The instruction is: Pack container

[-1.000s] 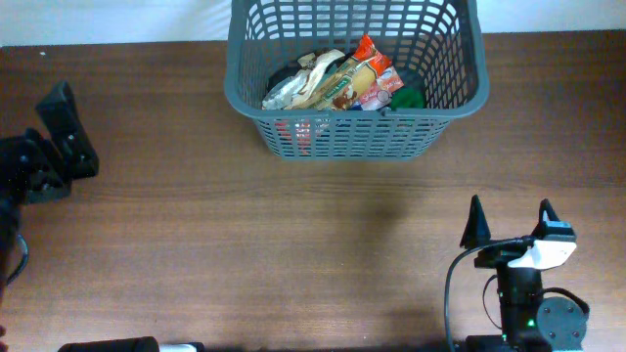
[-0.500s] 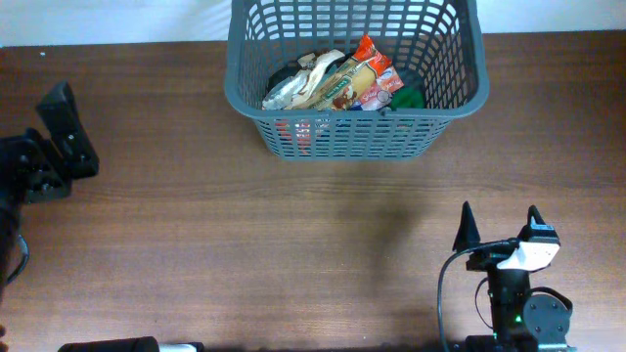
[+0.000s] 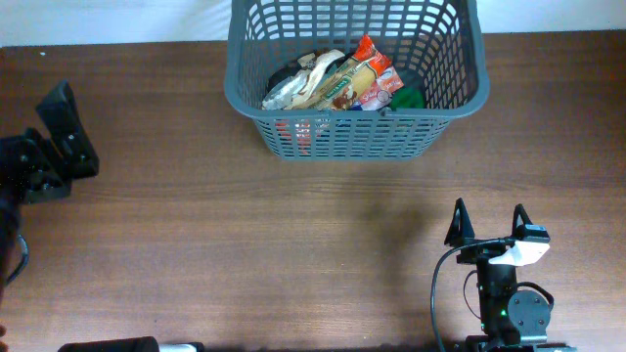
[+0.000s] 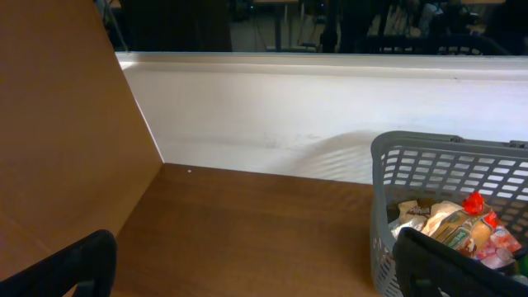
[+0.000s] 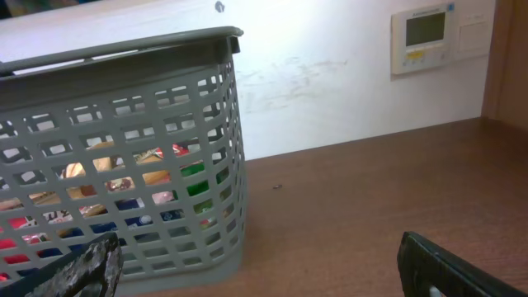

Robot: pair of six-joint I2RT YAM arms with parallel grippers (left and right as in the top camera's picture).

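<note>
Well, your right hand sat with fingers apart, well short of the basket across the bench; your left hand, likewise spread, lay far to its side.

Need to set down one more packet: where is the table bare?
The table is bare between the basket and the right end effector, and leftward as far as the left end effector. It is crowded only inside the basket, where packets pile up.

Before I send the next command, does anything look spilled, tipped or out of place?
Nothing stands out. The basket sits upright on the table, packets piled loosely inside it, none lying on the wood around it.
</note>
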